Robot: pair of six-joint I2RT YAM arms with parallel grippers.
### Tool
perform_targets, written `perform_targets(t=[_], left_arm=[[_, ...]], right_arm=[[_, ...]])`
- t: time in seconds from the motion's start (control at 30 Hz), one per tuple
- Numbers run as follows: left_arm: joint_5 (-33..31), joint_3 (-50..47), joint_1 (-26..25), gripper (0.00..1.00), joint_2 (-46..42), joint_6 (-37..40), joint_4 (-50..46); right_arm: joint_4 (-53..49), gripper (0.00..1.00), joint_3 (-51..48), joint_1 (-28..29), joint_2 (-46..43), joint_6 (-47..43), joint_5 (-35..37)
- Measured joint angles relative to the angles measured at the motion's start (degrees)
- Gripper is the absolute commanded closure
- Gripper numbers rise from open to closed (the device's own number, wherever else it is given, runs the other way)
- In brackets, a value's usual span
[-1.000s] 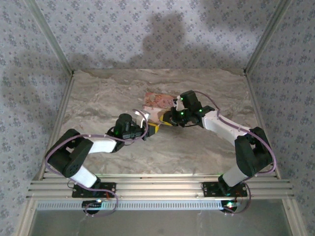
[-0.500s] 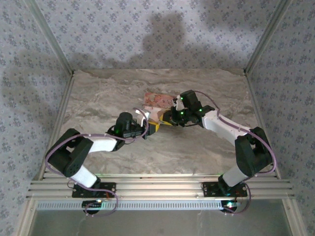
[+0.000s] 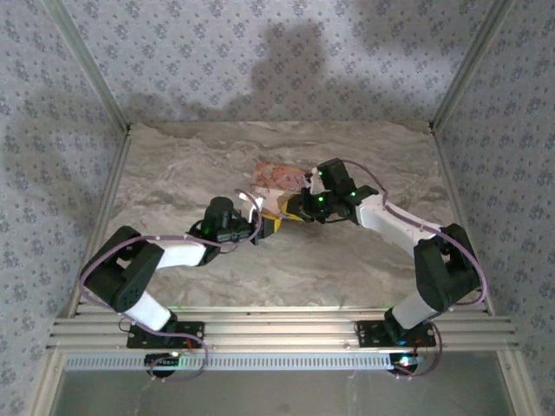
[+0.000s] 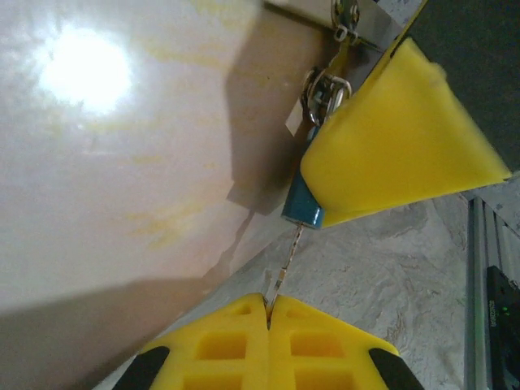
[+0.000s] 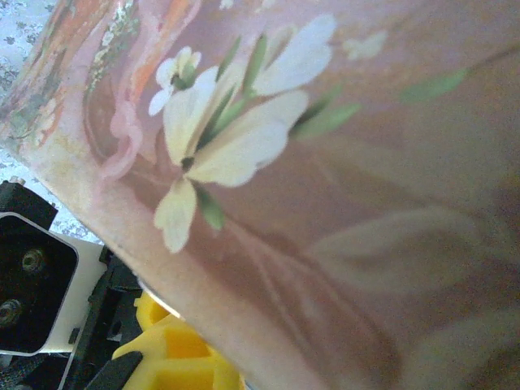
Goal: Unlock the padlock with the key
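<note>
The tiny teal padlock [image 4: 302,210] hangs by its shackle [image 4: 322,88] from the metal hasp of the pink box [image 4: 122,162]. A thin key [image 4: 284,260] runs from the padlock's lower end straight down into my left gripper [image 4: 268,302], whose yellow pads are shut on it. My right gripper's yellow finger [image 4: 390,146] covers the padlock's right side, and the gripper appears shut on the lock. From above, the left gripper [image 3: 264,225] and the right gripper [image 3: 290,211] meet at the box's near edge [image 3: 279,178]. The padlock and key are too small to see there.
The box's flowered lid [image 5: 325,203] lies close under the right wrist camera, with a yellow pad [image 5: 171,349] below its edge. Bare marble tabletop [image 3: 347,260] surrounds the box. Patterned walls enclose the table on three sides.
</note>
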Motion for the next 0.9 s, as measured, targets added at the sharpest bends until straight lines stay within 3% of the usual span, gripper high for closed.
perform_targets(t=[0.5,0.9], left_arm=[[-0.66,2.75,0.11,1.00,-0.02,0.76,-3.96],[4.11,1.90,2.78,1.00,1.33,-5.22,1.86]], right_arm=[[-0.83,1.00,1.75,0.63,1.53,0.17,0.52],[0.76,1.00,1.79,1.14,1.64,0.20,0.79]])
